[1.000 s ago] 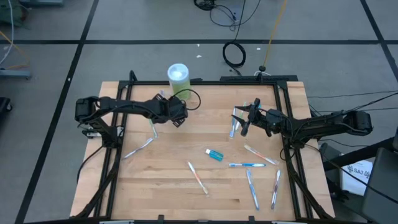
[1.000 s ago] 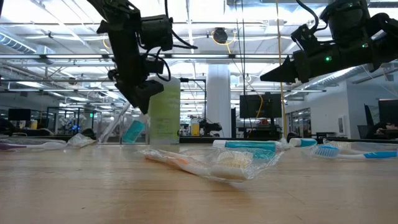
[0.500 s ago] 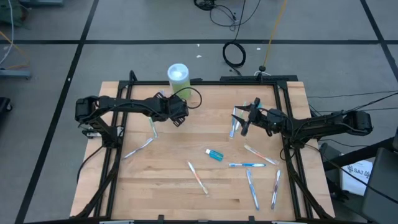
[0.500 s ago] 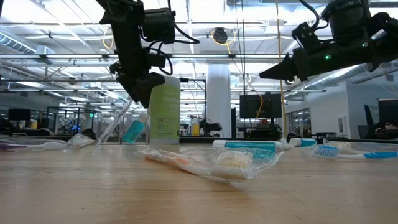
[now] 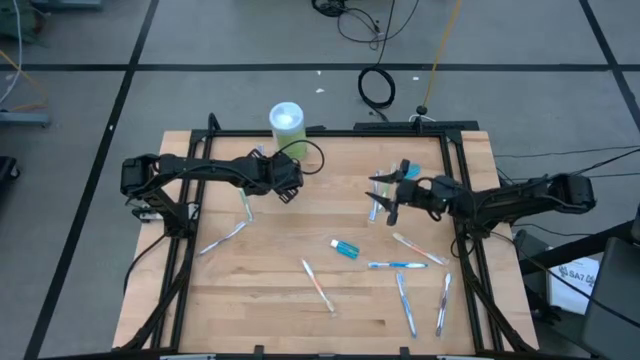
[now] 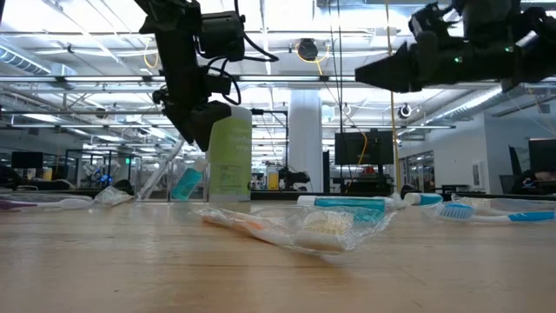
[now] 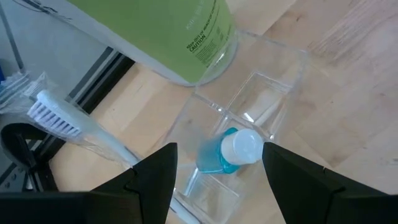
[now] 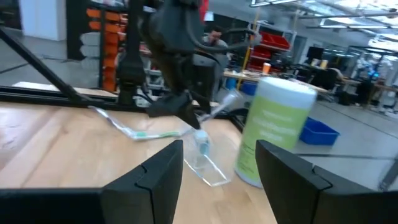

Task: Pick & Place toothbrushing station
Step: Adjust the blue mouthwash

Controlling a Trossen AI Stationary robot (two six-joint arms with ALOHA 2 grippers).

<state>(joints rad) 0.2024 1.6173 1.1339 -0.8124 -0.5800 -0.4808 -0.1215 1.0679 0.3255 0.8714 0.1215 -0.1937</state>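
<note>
The left gripper (image 7: 217, 177) hangs with fingers spread above a clear plastic cup (image 7: 249, 118) that holds a blue white-capped tube (image 7: 233, 152), beside the green container (image 7: 161, 34). The right gripper (image 5: 385, 190) is raised over mid-table, fingers apart and empty. Toothbrushes (image 5: 397, 265) and another tube (image 5: 345, 248) lie scattered on the table (image 5: 250, 290).

Tall green container (image 5: 286, 128) with white lid stands upright at the far edge of the wooden table (image 5: 270, 290); a black coiled cable (image 5: 377, 87) lies on the grey floor beyond the table; cardboard box (image 5: 575, 272) sits off the right side.
</note>
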